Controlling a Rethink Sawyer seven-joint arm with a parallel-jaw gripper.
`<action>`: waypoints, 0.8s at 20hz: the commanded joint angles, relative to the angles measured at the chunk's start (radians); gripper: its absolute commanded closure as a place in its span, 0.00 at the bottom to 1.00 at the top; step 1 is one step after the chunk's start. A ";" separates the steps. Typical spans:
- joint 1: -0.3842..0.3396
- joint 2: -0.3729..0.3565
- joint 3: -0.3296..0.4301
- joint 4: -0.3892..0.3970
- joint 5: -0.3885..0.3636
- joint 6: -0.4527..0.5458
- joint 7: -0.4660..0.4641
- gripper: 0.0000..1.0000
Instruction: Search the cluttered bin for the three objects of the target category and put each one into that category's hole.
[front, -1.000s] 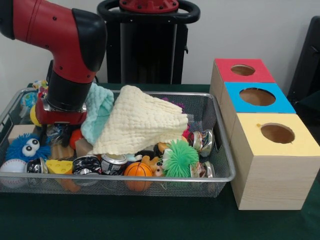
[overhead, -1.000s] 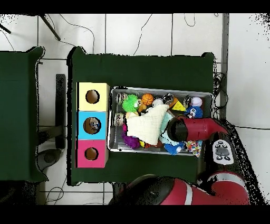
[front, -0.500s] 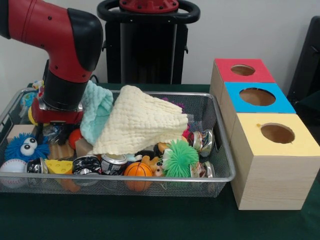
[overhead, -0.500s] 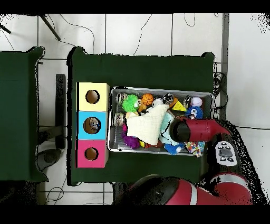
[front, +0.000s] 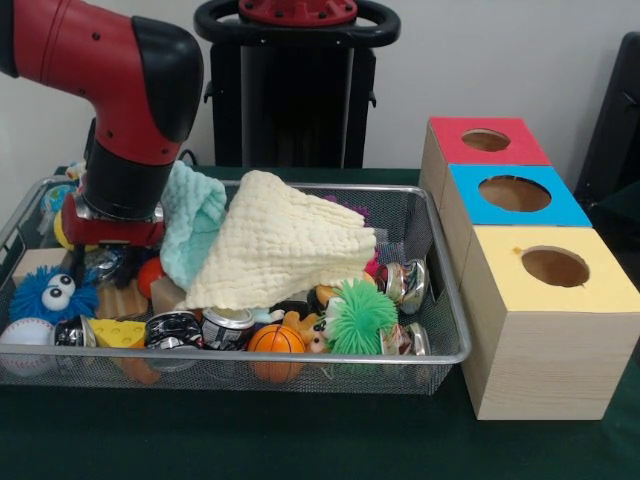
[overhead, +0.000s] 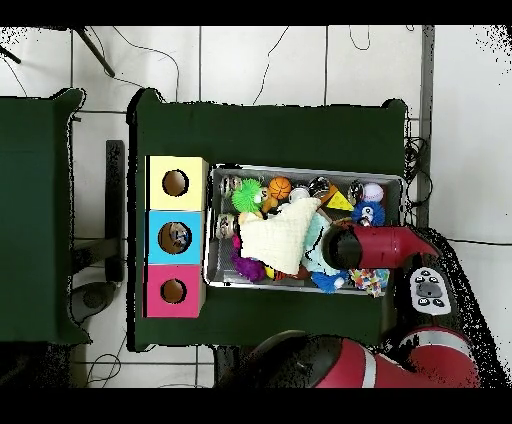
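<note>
Yellow cloth (front: 280, 245) drapes the wire bin (front: 440, 260); my hand (front: 105, 262) dips into clutter beside the blue fuzzy toy (front: 50, 293), its grip I cannot tell.

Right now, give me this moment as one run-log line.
arm: down in wire bin, camera-left end | gripper: buried in toys, state unclear | cloths: yellow cloth covering centre | holes: something visible in the blue one

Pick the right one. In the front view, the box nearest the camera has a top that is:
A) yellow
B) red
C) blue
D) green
A: the yellow-topped box stands closest to the camera, with the blue-topped box behind it and the red-topped box farthest back, all beside the wire bin.
</note>
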 joint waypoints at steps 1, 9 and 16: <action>-0.038 0.056 0.065 0.048 0.022 0.186 0.000 0.00; -0.026 0.067 0.039 0.038 0.034 0.273 -0.017 0.00; -0.019 0.081 0.020 0.011 0.036 0.359 -0.038 0.00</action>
